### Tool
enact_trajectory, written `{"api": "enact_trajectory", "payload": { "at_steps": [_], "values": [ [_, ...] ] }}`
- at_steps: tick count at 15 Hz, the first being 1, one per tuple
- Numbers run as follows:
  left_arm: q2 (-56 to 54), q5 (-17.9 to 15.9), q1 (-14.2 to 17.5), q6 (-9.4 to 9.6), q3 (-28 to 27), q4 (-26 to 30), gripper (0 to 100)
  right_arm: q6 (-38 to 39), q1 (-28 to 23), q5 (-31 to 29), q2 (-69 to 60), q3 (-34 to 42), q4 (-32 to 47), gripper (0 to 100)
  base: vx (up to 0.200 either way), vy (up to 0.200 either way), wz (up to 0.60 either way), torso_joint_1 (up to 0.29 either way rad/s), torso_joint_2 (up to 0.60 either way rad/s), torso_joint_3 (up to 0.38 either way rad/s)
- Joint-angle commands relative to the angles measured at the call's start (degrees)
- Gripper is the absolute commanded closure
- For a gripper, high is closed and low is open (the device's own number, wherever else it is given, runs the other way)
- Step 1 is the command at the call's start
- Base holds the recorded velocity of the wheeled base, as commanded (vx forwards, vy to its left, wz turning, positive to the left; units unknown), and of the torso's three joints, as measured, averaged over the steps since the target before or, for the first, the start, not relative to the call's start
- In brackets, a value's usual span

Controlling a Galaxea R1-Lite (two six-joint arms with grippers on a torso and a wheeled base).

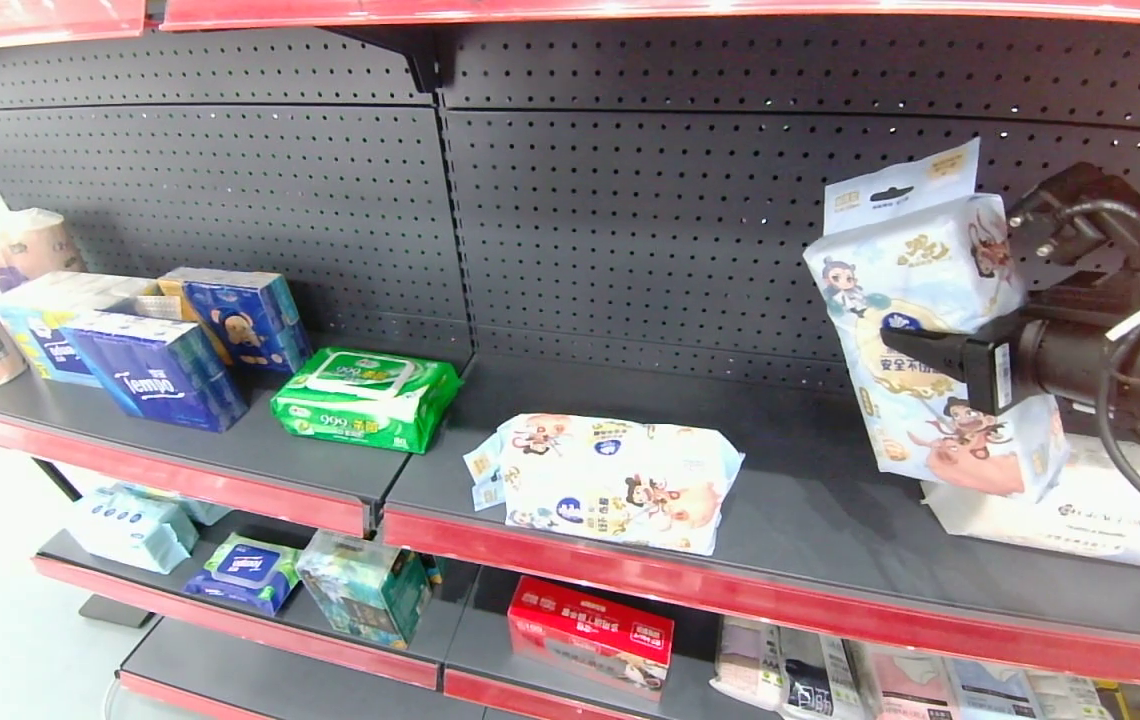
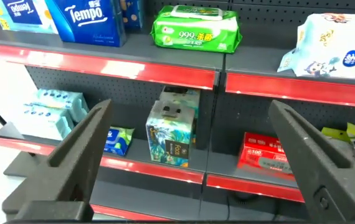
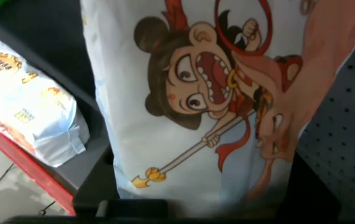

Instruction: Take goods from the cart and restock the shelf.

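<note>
My right gripper [image 1: 908,352] is shut on a cartoon-printed soft pack [image 1: 935,300], holding it upright just above the right part of the dark shelf board [image 1: 810,520]. In the right wrist view the held pack [image 3: 208,106] is very close to the camera. A matching cartoon pack [image 1: 620,480] lies flat on the same board to the left, also seen as the lying pack [image 3: 28,106]. Beneath the held pack sits a white pack [image 1: 1070,515]. My left gripper [image 2: 190,155] hangs open and empty, lower down, in front of the lower shelves.
A green wipes pack [image 1: 367,397] and blue tissue packs [image 1: 165,365] stand on the left board. Bare board lies between the lying cartoon pack and the held one. Lower shelves carry a red box [image 1: 590,630], a teal box [image 2: 173,134] and small packs. Perforated back panel [image 1: 650,220] behind.
</note>
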Motion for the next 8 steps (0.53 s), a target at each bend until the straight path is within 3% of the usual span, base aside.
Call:
{"api": "enact_trajectory", "payload": {
  "at_steps": [1, 5, 8],
  "values": [
    [0.0, 0.05, 0.02, -0.01, 0.0, 0.0, 0, -0.12, 0.53, 0.03, 4.54, -2.42, 0.01, 100, 0.0, 0.0, 0.0, 0.0, 0.0, 0.0],
    [0.0, -0.04, 0.02, -0.01, 0.0, 0.0, 0, -0.03, 0.26, 0.12, 9.99, -5.32, -1.49, 100, 0.0, 0.0, 0.0, 0.0, 0.0, 0.0],
    [0.0, -0.04, 0.02, -0.01, 0.0, 0.0, 0, -0.82, 0.17, 0.38, 16.32, -5.93, -9.04, 100, 0.0, 0.0, 0.0, 0.0, 0.0, 0.0]
  ]
}}
